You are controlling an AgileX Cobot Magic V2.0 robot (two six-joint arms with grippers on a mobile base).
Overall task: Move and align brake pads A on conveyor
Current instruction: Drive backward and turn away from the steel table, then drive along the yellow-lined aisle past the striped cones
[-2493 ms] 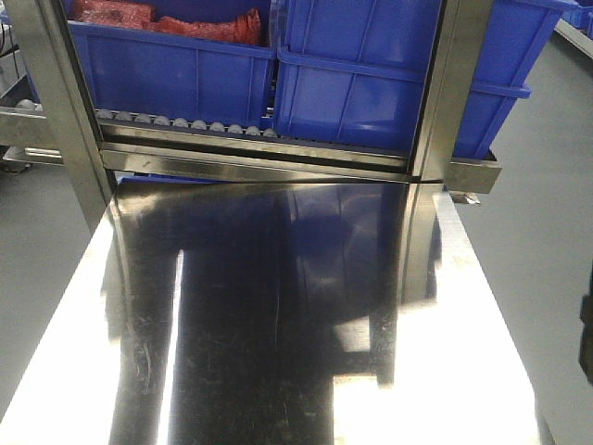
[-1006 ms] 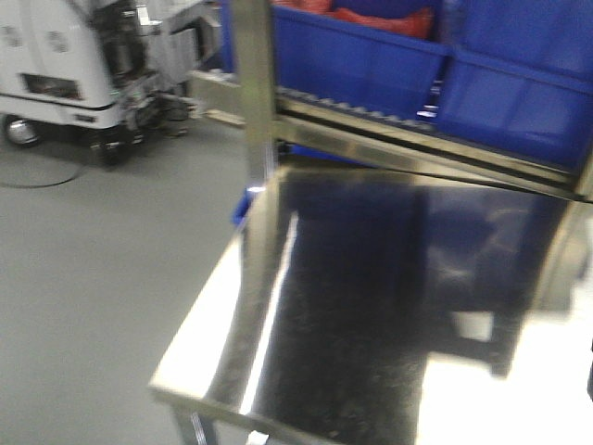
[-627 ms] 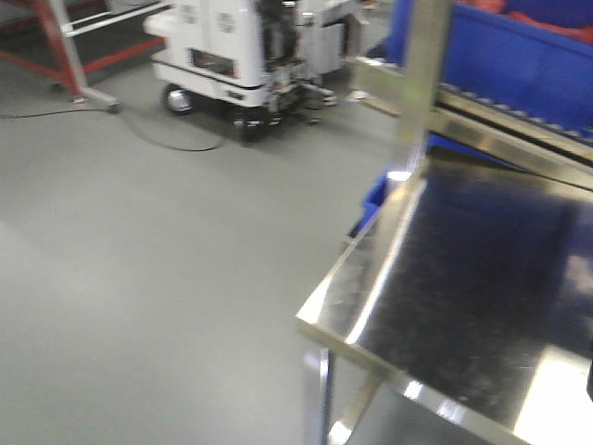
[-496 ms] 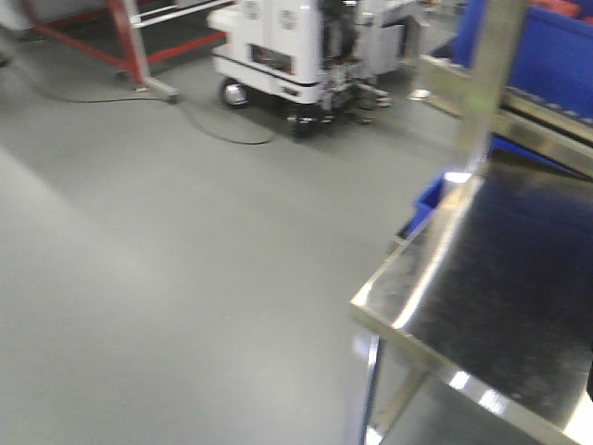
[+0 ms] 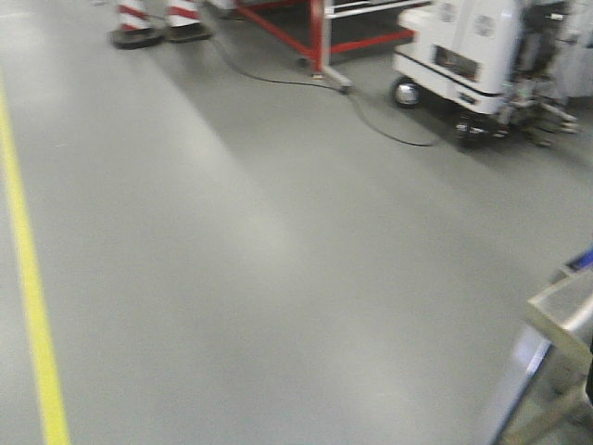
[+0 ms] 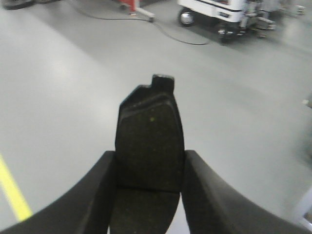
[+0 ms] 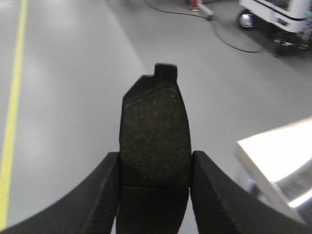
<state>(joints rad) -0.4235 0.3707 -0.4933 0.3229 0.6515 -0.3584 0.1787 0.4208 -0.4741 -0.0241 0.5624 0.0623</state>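
a: what has shifted in the front view?
b: a moment ago the steel worktop [image 5: 567, 311] filled it, with blue bins behind. now only its corner shows at about 4 o'clock, and grey floor [image 5: 241, 241] takes the rest. the base has swung away from the worktop.
a: and the pads?
b: the left tool [image 6: 148, 155] is clenched on one brake pad [image 6: 148, 126]. its fingers press both long edges, and the tabbed end sticks out toward 12 o'clock. the right tool [image 7: 156, 155] grips a second brake pad [image 7: 155, 129] the same way. both pads hang over bare floor.
a: is the conveyor visible?
b: no. the front view shows a yellow line [image 5: 32, 306] along 9 o'clock and a red frame [image 5: 320, 32] at 12. a white wheeled machine [image 5: 468, 56] with a black cable [image 5: 371, 116] sits near 1 o'clock. no belt with red stripes can be made out.
a: so where does that leave the task?
b: likely in the carrying leg: two pads picked up, none laid down or lined up yet. the turn probably has to go on until the belt appears, with both grips holding meanwhile.
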